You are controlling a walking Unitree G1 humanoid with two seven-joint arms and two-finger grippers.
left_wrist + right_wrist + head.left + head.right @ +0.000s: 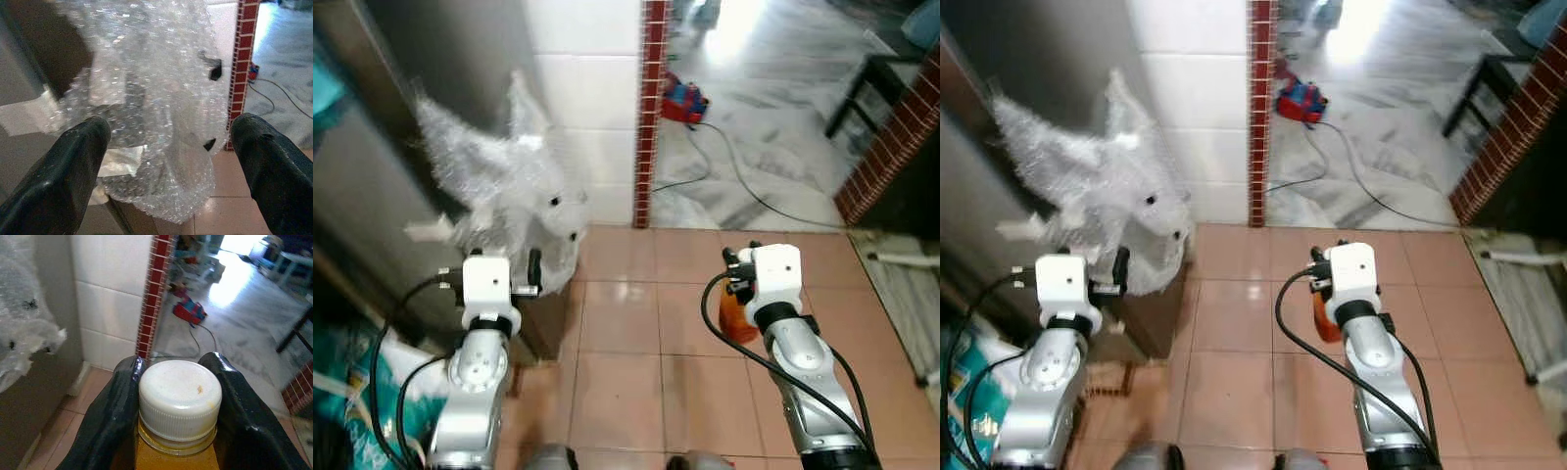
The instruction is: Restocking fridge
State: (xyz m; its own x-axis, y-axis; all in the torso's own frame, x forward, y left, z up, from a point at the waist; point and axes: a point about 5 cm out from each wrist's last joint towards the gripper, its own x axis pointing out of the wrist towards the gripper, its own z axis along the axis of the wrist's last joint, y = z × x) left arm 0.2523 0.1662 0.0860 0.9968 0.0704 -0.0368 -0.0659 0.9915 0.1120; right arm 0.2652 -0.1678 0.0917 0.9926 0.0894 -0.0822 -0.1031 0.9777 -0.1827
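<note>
Landmark: I use the red brick pillar (651, 108) as reference for everything.
Right gripper: my right gripper (176, 382) has its two black fingers (110, 421) clamped on the neck of a bottle, one finger on each side, just under the cap; it sits low and to the right of the pillar's foot, over the tiled floor (626, 333).
Bottle: I see the bottle (177, 450) of orange liquid with a white ribbed cap (180, 396), upright in the right gripper; in the head views its orange body (736, 315) shows just beside the right wrist.
Left gripper: my left gripper (171, 147) has its fingers wide apart, gripping nothing; it is left of the pillar, pointing at the bubble wrap.
Bubble wrap: a crumpled sheet of bubble wrap (509, 176) hangs left of the pillar, against the grey cabinet or appliance side (372, 196); I cannot tell what is under it.
Wall: white tiles (582, 88) sit between the bubble wrap and the pillar.
Beyond pillar: a red and blue object (684, 101) lies on the marble floor just right of the pillar, with a black cable (734, 166) running from it.
Far right: a dark table leg (852, 93), well apart from the pillar.
</note>
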